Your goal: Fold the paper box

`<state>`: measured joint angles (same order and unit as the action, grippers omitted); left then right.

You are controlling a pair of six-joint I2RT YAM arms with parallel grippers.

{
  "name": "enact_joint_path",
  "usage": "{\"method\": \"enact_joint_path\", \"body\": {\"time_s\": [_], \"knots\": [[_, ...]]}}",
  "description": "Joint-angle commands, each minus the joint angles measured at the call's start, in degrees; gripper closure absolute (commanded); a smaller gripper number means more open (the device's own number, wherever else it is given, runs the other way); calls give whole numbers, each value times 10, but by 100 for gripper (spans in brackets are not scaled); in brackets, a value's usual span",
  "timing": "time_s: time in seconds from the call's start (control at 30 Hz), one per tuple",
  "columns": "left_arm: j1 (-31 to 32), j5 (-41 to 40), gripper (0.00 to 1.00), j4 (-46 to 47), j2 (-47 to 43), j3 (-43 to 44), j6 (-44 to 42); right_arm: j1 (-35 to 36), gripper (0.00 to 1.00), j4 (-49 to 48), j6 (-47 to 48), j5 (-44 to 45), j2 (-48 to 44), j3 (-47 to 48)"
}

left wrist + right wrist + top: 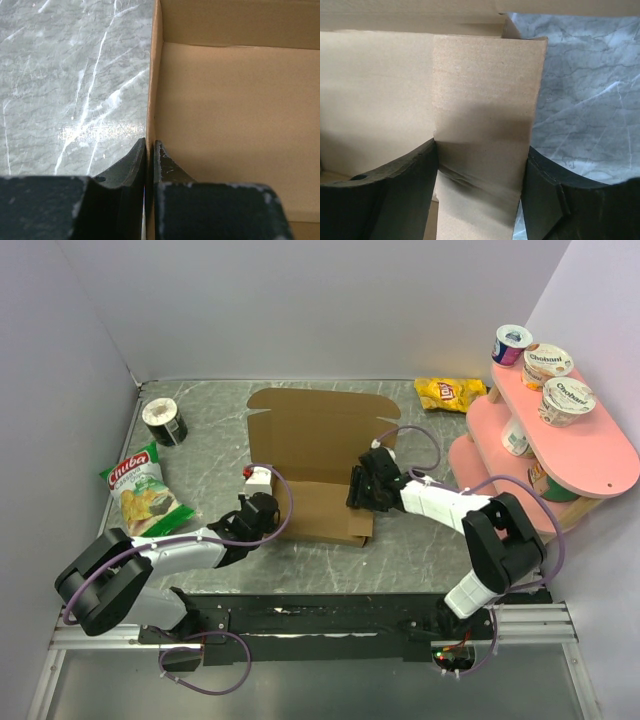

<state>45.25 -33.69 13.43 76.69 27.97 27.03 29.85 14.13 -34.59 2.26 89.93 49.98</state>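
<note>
Presently, paper box (318, 455): sits mid-desk (215, 445), between the two arms. Its tray half stands with walls up, nearest the arm bases, and the wide lid panel stands up on the far side.
Left gripper (150, 144): fingers nearly together, pinching the thin left wall of the tray, one finger outside over the marble and one inside.
Right gripper (482, 150): fingers spread wide, straddling a cardboard panel at the tray's right end. The panel fills the gap and seems to touch both fingers, with a wrinkle low down, so I read it as a grip across its width.
Why the left holds so: likely as an anchor, to keep the wall upright and stop the light box sliding while the other end is worked.
Why the right holds so: probably to steer that end panel over and tuck it in; a hold across the width gives control of the crease.
Overhead view alone shows: the whole layout, with both arms reaching in from opposite ends, the upright lid, and snack bags (145, 490) and a pink shelf (590, 450) well apart from the box.
Left wrist view alone shows: how thin the pinched wall is, and the bare tray floor inside.
Right wrist view alone shows: the panel's fit between the fingers, hidden from above by the gripper itself.
Not settled: how hard the right fingers press.
</note>
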Motion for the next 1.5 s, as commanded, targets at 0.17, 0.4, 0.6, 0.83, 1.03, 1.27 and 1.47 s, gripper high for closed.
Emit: {"method": "enact_joint_path", "body": {"time_s": [0.17,0.4,0.6,0.83,1.03,1.27,1.47], "knots": [[4,15,99,12,2,9,-8,32,47,151,17,143,46,56],[4,12,99,12,-3,8,-8,31,60,195,30,192,18,71],[4,7,99,12,-11,2,-7,29,67,235,41,226,36,91],[4,15,99,15,-8,2,-10,26,67,251,40,239,60,101],[4,36,99,27,-4,0,-10,39,67,225,28,268,63,88],[4,21,99,15,16,9,-9,53,36,208,20,251,59,93],[4,22,99,19,15,9,-8,37,31,162,39,173,-10,78]]}}
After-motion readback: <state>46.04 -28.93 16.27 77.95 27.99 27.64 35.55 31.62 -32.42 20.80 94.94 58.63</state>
